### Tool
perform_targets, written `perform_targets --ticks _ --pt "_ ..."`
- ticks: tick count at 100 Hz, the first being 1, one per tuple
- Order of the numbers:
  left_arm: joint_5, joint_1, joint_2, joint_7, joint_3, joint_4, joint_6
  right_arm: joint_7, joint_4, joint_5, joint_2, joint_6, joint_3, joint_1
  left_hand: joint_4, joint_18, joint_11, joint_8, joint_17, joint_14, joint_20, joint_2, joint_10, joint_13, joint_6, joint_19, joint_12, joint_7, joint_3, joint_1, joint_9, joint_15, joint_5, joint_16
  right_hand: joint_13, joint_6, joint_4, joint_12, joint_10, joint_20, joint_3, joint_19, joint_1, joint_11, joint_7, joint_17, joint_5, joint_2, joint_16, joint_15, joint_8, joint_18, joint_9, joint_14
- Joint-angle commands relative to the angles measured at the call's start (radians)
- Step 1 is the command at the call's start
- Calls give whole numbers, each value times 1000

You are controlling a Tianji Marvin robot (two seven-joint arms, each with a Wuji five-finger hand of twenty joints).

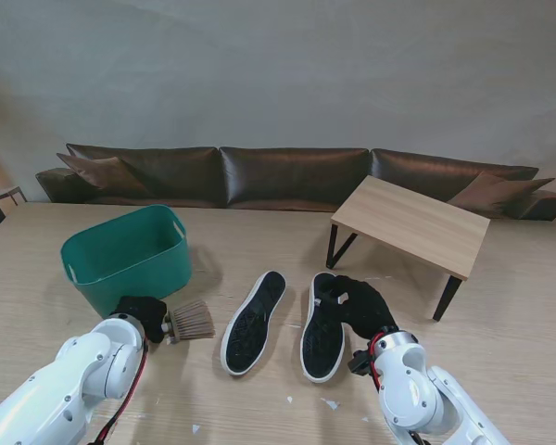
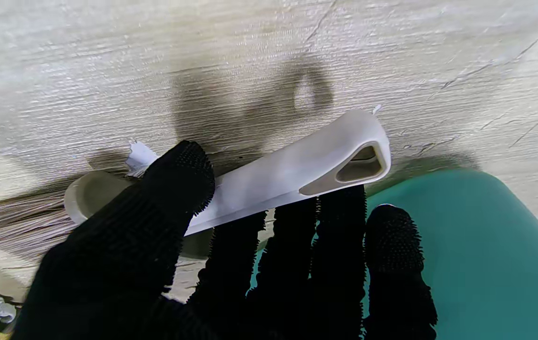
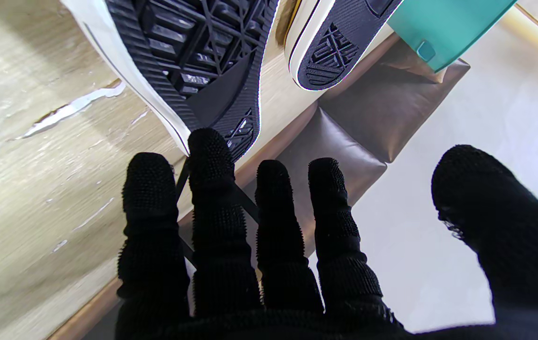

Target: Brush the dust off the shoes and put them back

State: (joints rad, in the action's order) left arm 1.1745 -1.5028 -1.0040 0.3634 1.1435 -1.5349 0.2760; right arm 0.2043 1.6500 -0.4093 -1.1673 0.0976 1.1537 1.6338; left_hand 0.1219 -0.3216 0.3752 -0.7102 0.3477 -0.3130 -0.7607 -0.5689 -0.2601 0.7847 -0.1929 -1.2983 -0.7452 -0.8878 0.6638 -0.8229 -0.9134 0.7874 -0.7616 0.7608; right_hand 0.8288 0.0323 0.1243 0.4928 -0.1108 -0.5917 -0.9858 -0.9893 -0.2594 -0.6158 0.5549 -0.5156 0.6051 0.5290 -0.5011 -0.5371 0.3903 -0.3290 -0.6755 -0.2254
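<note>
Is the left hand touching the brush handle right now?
Touching. The left wrist view shows the left hand with its thumb pressed across the white brush handle and the other fingers behind it.

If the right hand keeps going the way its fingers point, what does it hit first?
Probably the right shoe: the right hand already lies at its far end, one fingertip at the sole's edge. Contact is unclear. Beyond lies the left shoe.

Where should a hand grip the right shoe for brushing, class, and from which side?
Judging by its pose, grip the right shoe across its narrow mid-sole, from its right side where the right hand is. It lies sole-up, so the white rubber edges offer firm opposing faces.
</note>
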Motion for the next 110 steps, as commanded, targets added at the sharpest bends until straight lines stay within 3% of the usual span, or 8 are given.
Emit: perform_targets --ticks 1,22,34,46,57,73,85,110 --pt "-7 -33 -5 13 -7 33 -22 -12 0 1 -5 -3 -4 2 59 5 42 -50 37 6 24 -68 79 78 105 -44 -118 -239 -26 -51 -120 27 -46 -3 21 2 -25 -12 -9 -11 10 7 38 -14 6 209 12 -23 2 -14 -1 -24 -25 -6" --pt "-10 -65 -11 -59 39 10 -78 -15 -4 1 -5 -2 -6 1 65 -22 10 -28 173 23 69 -90 104 247 121 -55 -92 -241 -16 -71 -342 36 -73 -17 23 4 -26 -12 -11 -11 6 5 38 -13 7 209 9 -29 2 -15 -2 -26 -27 -8" --pt "-25 -81 -14 -62 66 -22 -99 -20 -5 -5 -3 -3 -8 0 65 -29 72 -9 262 39 75 -103 114 359 120 -106 -89 -221 6 -65 -426 112 -92 10 23 5 -26 -12 -11 -11 5 5 39 -14 8 209 7 -31 2 -15 -2 -25 -27 -8" --pt "-38 -92 -16 -66 87 -48 -117 -26 -9 -8 -1 -2 -11 -3 80 -18 163 37 352 57 99 -90 135 468 92 -174 -21 -168 70 -39 -472 181 -116 24 22 5 -26 -13 -11 -10 4 5 40 -13 8 209 4 -36 2 -15 -3 -25 -25 -7" --pt "-72 -97 -22 -81 94 -64 -105 -31 -11 -13 0 -1 -12 -4 92 -5 219 26 419 85 103 -92 139 481 70 -222 10 -168 111 -25 -472 294 -118 48 22 7 -26 -13 -13 -10 3 5 40 -13 9 208 2 -39 2 -15 -3 -24 -25 -8" --pt "-152 -103 -32 -113 104 -81 -69 -39 -11 -15 3 -3 -12 -4 106 1 258 11 512 144 116 -106 134 488 38 -275 36 -173 172 -21 -473 469 -120 9 22 8 -27 -13 -13 -10 2 4 42 -14 10 208 -3 -45 2 -16 -3 -24 -23 -8" --pt "-217 -109 -42 -152 120 -96 -53 -43 -9 -12 3 -1 -12 -3 108 1 267 22 552 167 120 -125 129 490 26 -283 40 -168 182 -23 -476 508 -138 -1 22 10 -27 -13 -13 -10 1 4 41 -14 11 208 -6 -48 2 -16 -4 -24 -22 -10" --pt "-325 -120 -61 -212 157 -136 -43 -36 -13 -11 1 -2 -16 -7 105 -13 270 33 565 169 126 -136 117 487 15 -272 41 -161 188 -34 -476 516 -147 -19 22 13 -27 -13 -13 -10 1 1 44 -16 15 206 -8 -53 2 -18 -4 -24 -21 -9"
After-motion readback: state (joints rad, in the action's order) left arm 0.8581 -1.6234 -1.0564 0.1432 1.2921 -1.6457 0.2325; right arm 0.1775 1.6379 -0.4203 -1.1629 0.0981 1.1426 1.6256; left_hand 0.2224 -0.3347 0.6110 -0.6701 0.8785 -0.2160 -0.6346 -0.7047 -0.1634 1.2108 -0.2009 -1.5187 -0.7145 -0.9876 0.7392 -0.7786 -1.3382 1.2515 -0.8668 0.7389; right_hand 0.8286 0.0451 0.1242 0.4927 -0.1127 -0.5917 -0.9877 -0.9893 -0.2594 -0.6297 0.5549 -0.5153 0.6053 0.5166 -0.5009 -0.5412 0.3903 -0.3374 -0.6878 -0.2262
